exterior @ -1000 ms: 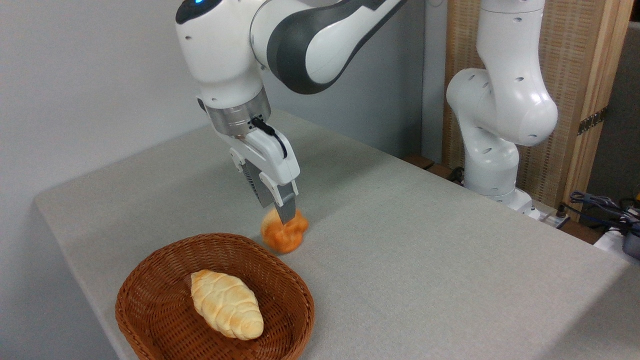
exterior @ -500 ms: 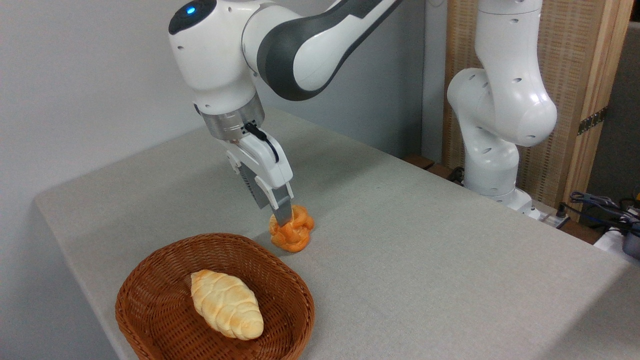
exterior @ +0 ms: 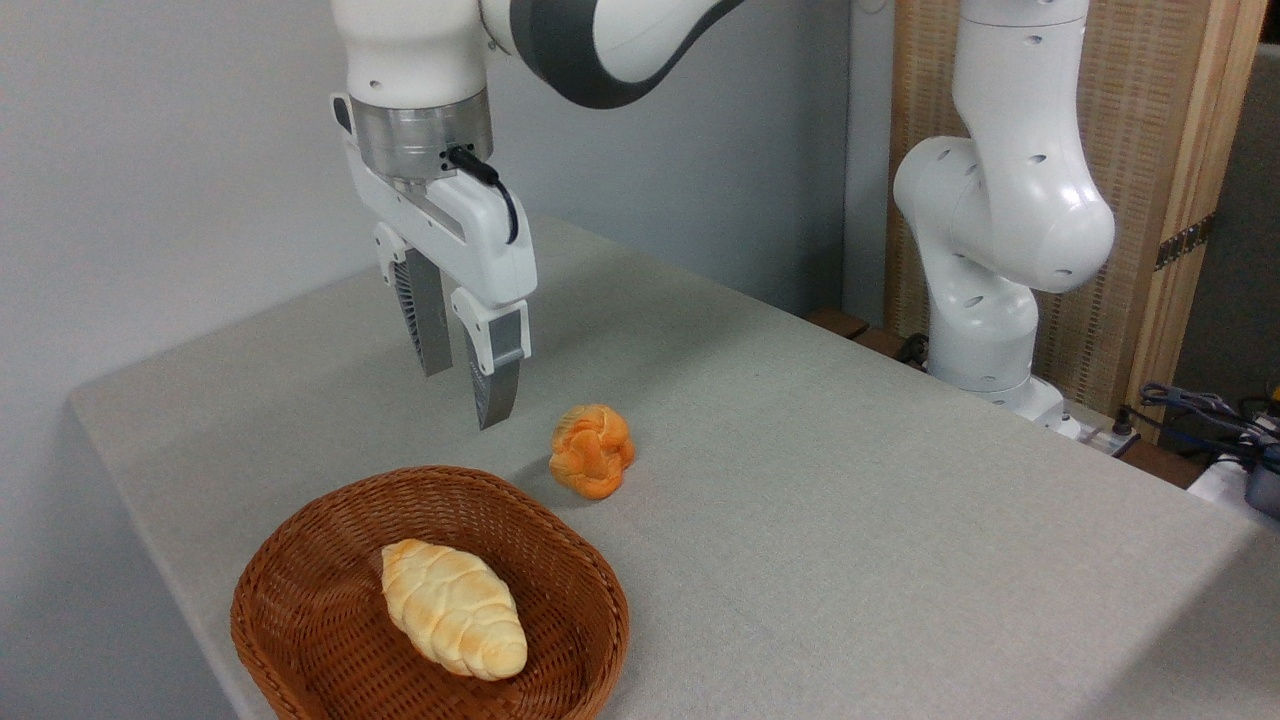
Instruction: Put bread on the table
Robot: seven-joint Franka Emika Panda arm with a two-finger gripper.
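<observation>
While bread (exterior: 592, 450) rests on desk (exterior: 850, 500) beside basket (exterior: 300, 560), jaws (exterior: 462, 395) hang parted, empty, up-left of it, well apart.

The bread (exterior: 592, 451) sat on the table (exterior: 850, 480), just beyond the far right rim of the wicker basket (exterior: 300, 590), which held a pale braided loaf (exterior: 452, 607). The gripper (exterior: 465, 398) hung above and left of the bread, clear of it, jaws apart and empty.
</observation>
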